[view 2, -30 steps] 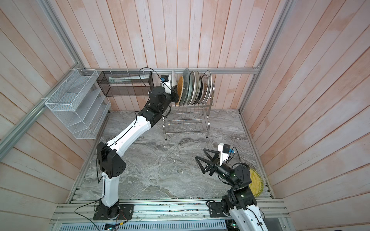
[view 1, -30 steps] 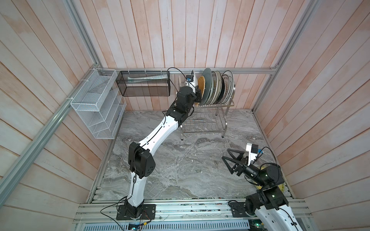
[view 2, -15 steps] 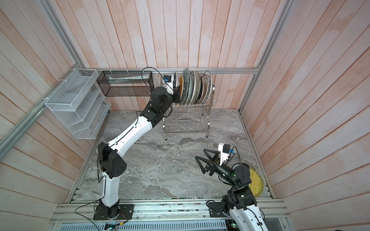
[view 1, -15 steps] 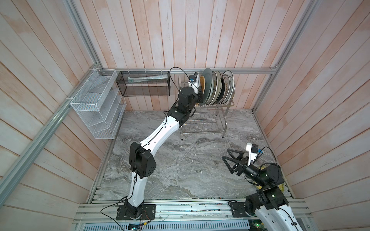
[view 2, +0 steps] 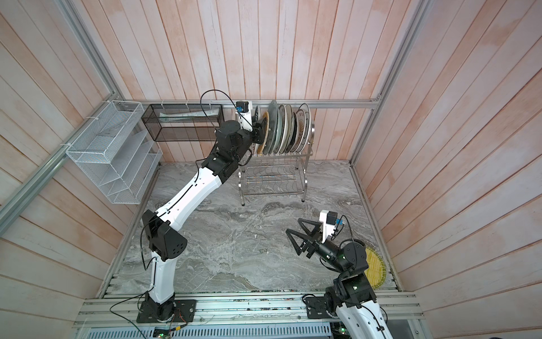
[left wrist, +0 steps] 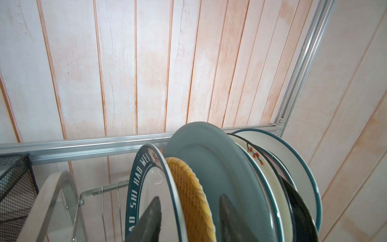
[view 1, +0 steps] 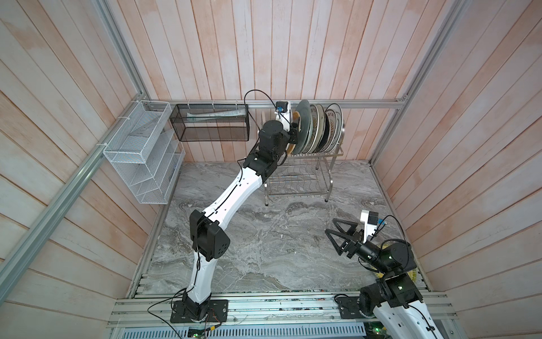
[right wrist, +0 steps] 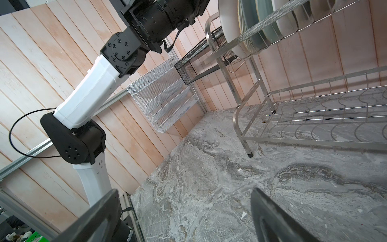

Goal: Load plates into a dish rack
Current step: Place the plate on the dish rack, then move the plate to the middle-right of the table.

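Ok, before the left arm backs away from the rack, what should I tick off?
1. Jaws of the left gripper parted, straddling the lettered plate and woven orange plate: ok.
2. Both upright in the dish rack row: ok.
3. Their lower edges seated in slots: cannot tell, hidden.
4. The right gripper open and empty: ok.
5. All plates loaded: not ok, a yellow plate lies on the table by the right arm's base.

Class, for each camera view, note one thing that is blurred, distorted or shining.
Left wrist view: the near dark jaws are soft, the woven orange plate crisp. Right wrist view: the jaws blur, and the top rail of the dish rack smears. Both top views: wall planks fan outward, wide-angle distortion.
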You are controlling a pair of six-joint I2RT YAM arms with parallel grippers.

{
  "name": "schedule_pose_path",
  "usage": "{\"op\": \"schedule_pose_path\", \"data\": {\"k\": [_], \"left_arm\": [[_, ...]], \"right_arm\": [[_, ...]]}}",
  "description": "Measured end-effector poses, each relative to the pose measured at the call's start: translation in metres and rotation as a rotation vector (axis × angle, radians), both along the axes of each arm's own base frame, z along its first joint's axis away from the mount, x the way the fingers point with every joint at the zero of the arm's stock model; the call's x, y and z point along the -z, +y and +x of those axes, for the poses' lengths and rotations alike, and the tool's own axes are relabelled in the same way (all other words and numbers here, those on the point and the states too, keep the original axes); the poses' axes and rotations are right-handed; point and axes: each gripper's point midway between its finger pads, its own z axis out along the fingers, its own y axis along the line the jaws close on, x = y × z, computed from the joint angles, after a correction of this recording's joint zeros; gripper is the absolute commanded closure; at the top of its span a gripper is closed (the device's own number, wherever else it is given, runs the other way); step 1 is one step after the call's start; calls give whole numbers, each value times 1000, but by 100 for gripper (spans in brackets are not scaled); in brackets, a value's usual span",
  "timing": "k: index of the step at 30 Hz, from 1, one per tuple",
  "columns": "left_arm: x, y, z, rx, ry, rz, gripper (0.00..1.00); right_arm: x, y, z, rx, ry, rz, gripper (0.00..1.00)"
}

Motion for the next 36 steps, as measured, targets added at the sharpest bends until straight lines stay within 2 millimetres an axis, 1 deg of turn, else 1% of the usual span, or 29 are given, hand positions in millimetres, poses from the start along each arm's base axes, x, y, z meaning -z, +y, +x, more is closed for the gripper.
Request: {"op": "schedule_pose_path", "data": {"k": [4, 6, 8, 9, 10, 11, 14, 17, 19, 20, 22, 23, 25, 26, 28, 29, 32, 34, 36], "left_arm": [[-12, 1, -7, 22, -8, -11, 43], [-17, 1, -13, 41, -2, -14, 39], [-27, 5, -23, 64, 0, -20, 32], [-32, 8, -32, 80, 2, -23, 26], [-38, 12, -43, 97, 3, -26, 19], [-41, 17, -52, 114, 4, -23, 15], [-58, 36, -98, 186, -12, -33, 0], [-75, 58, -148, 261, -55, -55, 0], [-78, 73, -183, 313, -79, -72, 0], [-78, 80, -197, 333, -85, -78, 0], [-66, 92, -228, 387, -84, -86, 0], [-58, 96, -242, 413, -75, -88, 0], [-33, 105, -269, 467, -46, -88, 0], [-22, 108, -279, 486, -32, -86, 0], [13, 115, -300, 525, 22, -79, 0], [26, 119, -308, 534, 45, -76, 0], [80, 130, -327, 541, 143, -67, 0], [117, 138, -337, 533, 219, -59, 0], [143, 145, -343, 516, 277, -56, 0]], "right_arm": [[5, -1, 2, 12, 28, -14, 2], [3, -2, 2, 21, 34, -20, 2], [-2, -3, 2, 26, 30, -24, 2], [-5, -3, 2, 29, 27, -26, 2], [-6, -3, 3, 30, 27, -26, 2], [-7, -4, 3, 32, 26, -25, 2], [-7, -3, 4, 33, 30, -26, 2], [-5, -2, 6, 32, 45, -28, 2], [-7, -2, 9, 31, 56, -28, 2], [-10, -2, 10, 31, 56, -28, 2], [-19, -1, 10, 31, 45, -25, 2], [-23, -1, 10, 32, 37, -25, 2], [-32, -1, 11, 34, 20, -27, 2], [-34, -1, 12, 37, 16, -29, 2], [-36, -2, 16, 49, 18, -36, 2], [-35, -3, 18, 61, 23, -42, 2], [-28, -8, 29, 112, 63, -64, 2], [-21, -15, 41, 179, 111, -81, 2], [-14, -26, 53, 271, 167, -103, 2]]}}
